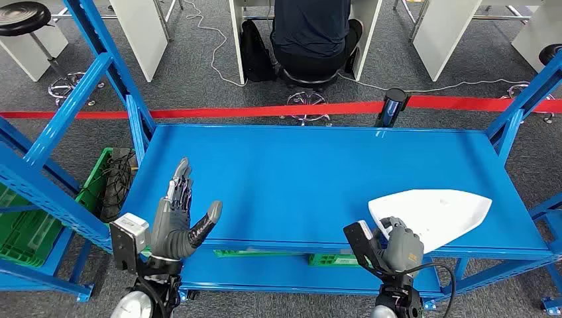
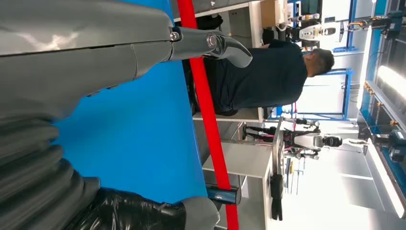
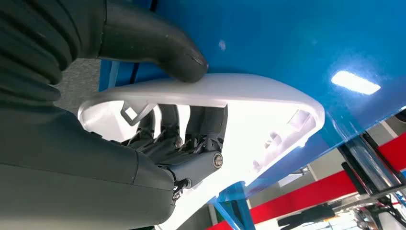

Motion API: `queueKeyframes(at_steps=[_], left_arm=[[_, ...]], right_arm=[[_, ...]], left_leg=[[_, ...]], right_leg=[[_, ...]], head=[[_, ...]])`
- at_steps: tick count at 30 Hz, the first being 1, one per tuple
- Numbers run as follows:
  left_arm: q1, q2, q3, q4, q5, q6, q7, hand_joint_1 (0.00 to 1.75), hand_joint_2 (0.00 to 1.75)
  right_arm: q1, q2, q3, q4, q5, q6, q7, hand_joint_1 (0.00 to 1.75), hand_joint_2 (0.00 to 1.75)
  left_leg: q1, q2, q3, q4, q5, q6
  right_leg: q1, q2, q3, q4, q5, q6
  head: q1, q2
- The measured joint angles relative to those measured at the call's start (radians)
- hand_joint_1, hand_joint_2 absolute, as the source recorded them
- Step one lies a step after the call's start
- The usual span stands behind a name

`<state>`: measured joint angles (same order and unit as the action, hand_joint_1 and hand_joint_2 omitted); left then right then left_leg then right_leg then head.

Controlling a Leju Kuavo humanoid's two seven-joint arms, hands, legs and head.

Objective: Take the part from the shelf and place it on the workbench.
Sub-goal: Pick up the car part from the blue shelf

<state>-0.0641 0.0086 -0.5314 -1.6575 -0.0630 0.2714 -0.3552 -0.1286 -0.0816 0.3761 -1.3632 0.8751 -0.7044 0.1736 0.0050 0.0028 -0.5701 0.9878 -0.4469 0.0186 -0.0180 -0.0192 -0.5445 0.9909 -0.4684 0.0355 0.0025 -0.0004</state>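
The part is a white pointed plastic shell (image 1: 434,213) lying on the blue shelf top (image 1: 311,179) near its front right corner. My right hand (image 1: 396,246) grips the shell's near end. In the right wrist view my thumb (image 3: 158,45) presses the shell's (image 3: 258,96) rim from one side while my dark fingers (image 3: 191,129) curl under it. My left hand (image 1: 180,222) hovers over the shelf's front left edge, fingers spread and holding nothing. In the left wrist view one of its fingers (image 2: 210,45) stretches out over the blue surface.
Blue rack uprights (image 1: 99,73) stand at left and right. A red barrier tape (image 1: 265,110) runs behind the shelf. A person in a dark shirt (image 1: 311,33) sits at a desk beyond it. Green crates (image 1: 26,232) and black cables (image 1: 116,182) lie at the left.
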Motion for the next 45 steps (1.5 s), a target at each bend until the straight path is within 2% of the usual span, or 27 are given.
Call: queueKeyframes(at_steps=[12, 20, 26, 32, 39, 43, 45], left_arm=[[0.001, 0.0, 0.0, 0.0, 0.002, 0.001, 0.002, 0.0, 1.75], [0.01, 0.002, 0.0, 0.0, 0.011, 0.009, 0.003, 0.0, 1.75], [0.019, 0.005, 0.0, -0.002, 0.014, 0.03, 0.005, 0.0, 1.75], [0.041, 0.011, 0.002, -0.018, 0.03, 0.06, -0.005, 0.0, 1.75], [0.066, 0.023, 0.004, -0.042, 0.081, 0.063, -0.043, 0.0, 1.75], [0.07, 0.028, 0.005, -0.052, 0.091, 0.06, -0.052, 0.0, 0.0], [0.072, 0.03, 0.006, -0.056, 0.093, 0.059, -0.055, 0.0, 0.0]], right_arm=[[0.0, 0.015, -0.024, 0.004, -0.029, 0.0, -0.017, 1.75, 1.75], [0.026, 0.038, -0.064, -0.02, -0.043, 0.0, -0.096, 1.75, 1.75], [0.078, 0.06, -0.088, -0.116, -0.06, 0.0, -0.141, 1.75, 1.75], [0.141, 0.063, -0.077, -0.298, 0.04, 0.0, -0.088, 1.75, 1.75], [0.172, 0.04, 0.003, -0.538, 0.175, 0.001, 0.016, 1.75, 1.75], [0.179, 0.024, 0.037, -0.621, 0.18, 0.003, 0.019, 1.75, 1.75], [0.184, 0.018, 0.051, -0.655, 0.178, 0.004, 0.012, 1.75, 1.75]], left_leg=[[0.0, 0.0, 0.001, 0.0, 0.0, 0.0], [0.0, 0.0, 0.0, 0.0, 0.0, 0.0], [0.0, 0.0, 0.0, 0.0, 0.0, 0.0], [0.0, 0.0, 0.0, 0.0, 0.0, 0.0], [0.0, 0.0, -0.001, 0.0, 0.0, 0.0], [0.0, 0.0, -0.001, 0.0, 0.0, 0.0], [0.0, 0.0, -0.001, 0.0, 0.0, 0.0]], right_leg=[[0.0, 0.0, 0.001, 0.0, 0.0, 0.0], [0.0, 0.0, 0.001, 0.0, 0.0, 0.0], [0.0, 0.0, 0.001, 0.0, 0.0, 0.0], [0.0, 0.0, 0.0, 0.0, 0.0, 0.0], [0.0, 0.0, 0.0, 0.0, 0.0, 0.0], [0.0, 0.0, 0.0, 0.0, 0.0, 0.0], [0.0, 0.0, 0.0, 0.0, 0.0, 0.0]], head=[[0.0, 0.0], [0.0, 0.0], [0.0, 0.0], [0.0, 0.0], [0.0, 0.0], [0.0, 0.0], [0.0, 0.0]])
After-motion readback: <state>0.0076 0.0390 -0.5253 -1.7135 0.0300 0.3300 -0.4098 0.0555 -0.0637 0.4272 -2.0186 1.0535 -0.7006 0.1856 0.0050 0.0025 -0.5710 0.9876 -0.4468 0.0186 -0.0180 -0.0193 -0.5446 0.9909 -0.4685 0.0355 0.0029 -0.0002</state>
